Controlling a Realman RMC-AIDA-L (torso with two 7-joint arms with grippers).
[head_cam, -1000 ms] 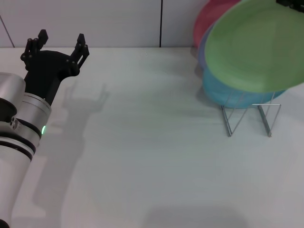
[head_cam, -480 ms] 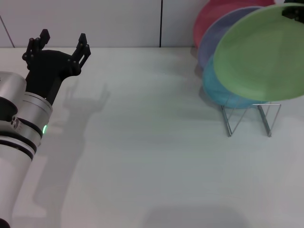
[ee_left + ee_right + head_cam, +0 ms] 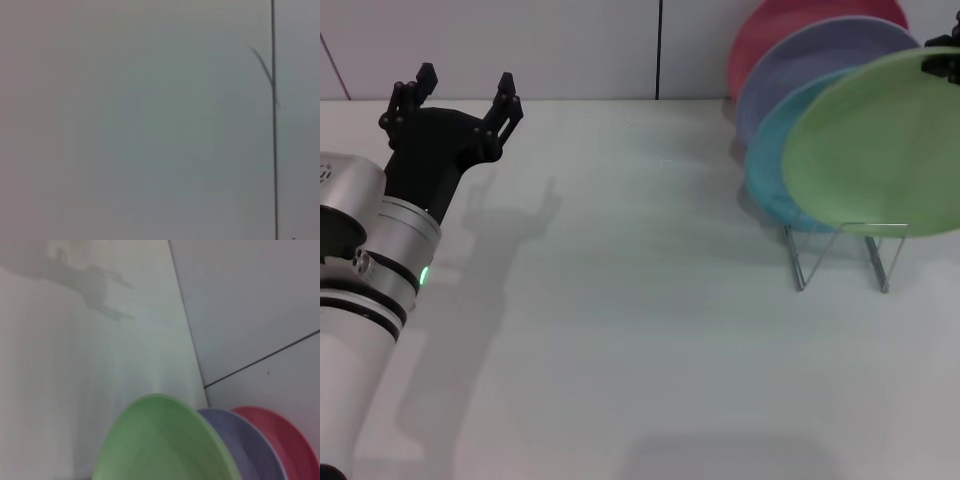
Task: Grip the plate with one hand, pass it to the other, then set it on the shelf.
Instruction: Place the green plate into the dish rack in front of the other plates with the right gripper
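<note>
The light green plate (image 3: 875,150) is tilted at the right edge of the head view, in front of the light blue plate (image 3: 765,175), with its lower rim down at the silver wire rack (image 3: 840,255). A small black part of my right gripper (image 3: 942,62) shows at the plate's upper rim, shut on it. In the right wrist view the green plate (image 3: 160,445) fills the lower middle. My left gripper (image 3: 458,92) is open and empty, far to the left above the table near the back wall.
A lavender plate (image 3: 820,60) and a pink plate (image 3: 785,25) stand in the rack behind the light blue one; both show in the right wrist view (image 3: 252,450), (image 3: 282,435). The white table (image 3: 620,330) stretches between the arms. The left wrist view shows only a plain grey surface with a dark seam (image 3: 273,125).
The green plate has moved down and to the right, lower against the rack, uncovering the lavender and pink plates. My left gripper has shifted slightly to the right, still open.
</note>
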